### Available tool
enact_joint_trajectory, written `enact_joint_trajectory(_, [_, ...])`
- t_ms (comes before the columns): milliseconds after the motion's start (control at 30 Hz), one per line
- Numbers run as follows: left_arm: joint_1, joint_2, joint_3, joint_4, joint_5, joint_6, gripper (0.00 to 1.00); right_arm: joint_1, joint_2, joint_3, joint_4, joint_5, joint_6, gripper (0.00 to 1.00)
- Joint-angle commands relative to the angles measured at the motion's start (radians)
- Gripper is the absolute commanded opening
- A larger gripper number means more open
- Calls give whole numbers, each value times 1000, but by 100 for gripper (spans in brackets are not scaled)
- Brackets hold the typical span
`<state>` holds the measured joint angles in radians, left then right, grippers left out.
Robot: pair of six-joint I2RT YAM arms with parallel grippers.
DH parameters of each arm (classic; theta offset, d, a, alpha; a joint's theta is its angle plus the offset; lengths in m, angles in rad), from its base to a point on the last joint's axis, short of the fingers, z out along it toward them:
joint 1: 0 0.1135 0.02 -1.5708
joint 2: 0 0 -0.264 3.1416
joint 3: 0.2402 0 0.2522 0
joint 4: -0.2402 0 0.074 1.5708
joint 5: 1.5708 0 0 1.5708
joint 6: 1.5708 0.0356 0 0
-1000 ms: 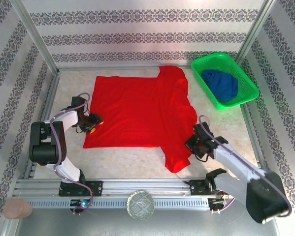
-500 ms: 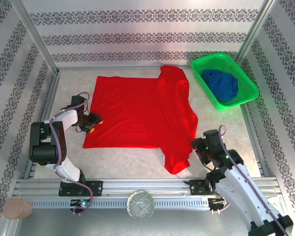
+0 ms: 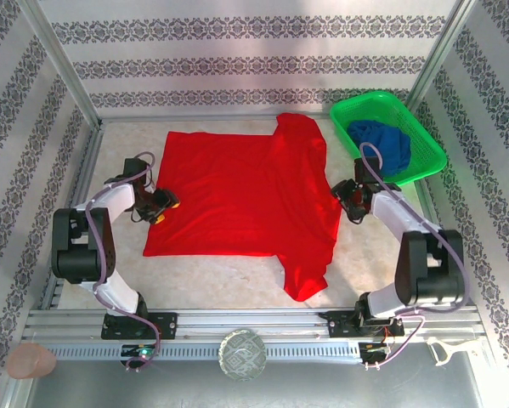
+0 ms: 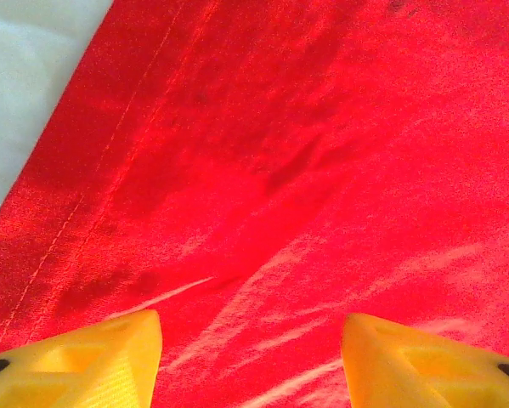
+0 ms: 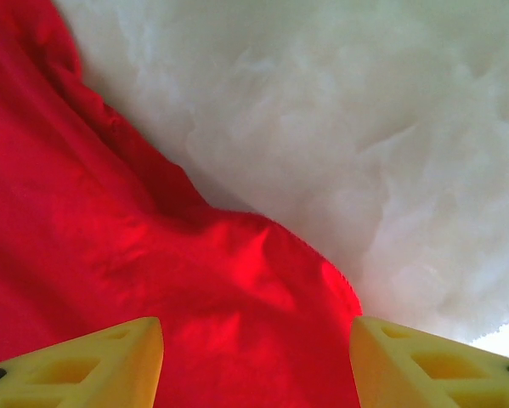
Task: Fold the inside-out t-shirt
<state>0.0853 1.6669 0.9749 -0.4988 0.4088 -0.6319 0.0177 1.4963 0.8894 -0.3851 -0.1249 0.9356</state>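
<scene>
Pale bench (image 3: 237,285) carries the inside-out t-shirt (image 3: 246,195) spread flat, with the left gripper (image 3: 165,204) over its hem and the right gripper (image 3: 343,197) at the opposite edge, both jaws wide, so each should probably pinch both layers together.

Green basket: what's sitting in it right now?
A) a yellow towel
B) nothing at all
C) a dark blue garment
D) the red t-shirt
C: a bunched dark blue garment lies inside the green basket, while the red t-shirt is spread out flat outside it.
</scene>
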Motion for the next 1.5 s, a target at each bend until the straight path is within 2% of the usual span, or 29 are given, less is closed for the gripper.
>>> enact_joint_trajectory(0, [-7, 33, -35, -28, 16, 23, 58, 11, 45, 8, 29, -10, -55, 58])
enact_joint_trajectory(67, [-8, 46, -48, -19, 20, 18, 58, 14, 60, -12, 37, 7, -50, 55])
enact_joint_trajectory(133, [-8, 56, -65, -1, 28, 4, 58, 16, 64, -47, 54, 11, -38, 46])
enact_joint_trajectory(200, [-8, 66, -79, 10, 31, -12, 58, 17, 53, -82, 62, 13, -31, 29])
enact_joint_trajectory(267, [-9, 76, -90, 23, 31, -28, 58, 18, 23, -126, 72, 7, -25, 7])
enact_joint_trajectory(300, [-7, 77, -96, 28, 30, -34, 58, 20, 2, -142, 73, 7, -25, 0])
enact_joint_trajectory(567, [-7, 52, -124, 36, -1, -61, 58, 42, -279, -331, 6, -3, 64, 0])
enact_joint_trajectory(600, [-7, 44, -123, 36, -3, -61, 58, 41, -312, -345, -8, -6, 80, 6])
enact_joint_trajectory(633, [-8, 37, -117, 33, -4, -62, 58, 40, -345, -349, -28, -3, 85, 30])
enact_joint_trajectory(667, [-7, 31, -109, 27, -3, -61, 58, 39, -369, -342, -50, 2, 85, 47])
enact_joint_trajectory(700, [-8, 24, -93, 15, -2, -58, 58, 38, -395, -325, -76, 9, 83, 53])
enact_joint_trajectory(800, [-8, -16, -25, -27, -9, -48, 58, 33, -434, -241, -128, 24, 47, 53])
enact_joint_trajectory(933, [-7, -15, 143, -32, 4, -19, 61, 34, -380, -117, -139, 7, -18, 53])
enact_joint_trajectory(1000, [-8, 57, 248, -17, 46, 8, 62, 45, -338, -81, -117, -2, -32, 53])
enact_joint_trajectory(1200, [-13, 401, 640, 64, 212, 29, 62, 104, -270, -55, -65, -4, -27, 53])
enact_joint_trajectory(1333, [-20, 606, 861, 134, 265, -14, 62, 138, -269, -47, -55, -14, -10, 53])
enact_joint_trajectory(1467, [-39, 754, 1001, 219, 282, -89, 62, 169, -277, -18, -118, 2, -15, 53])
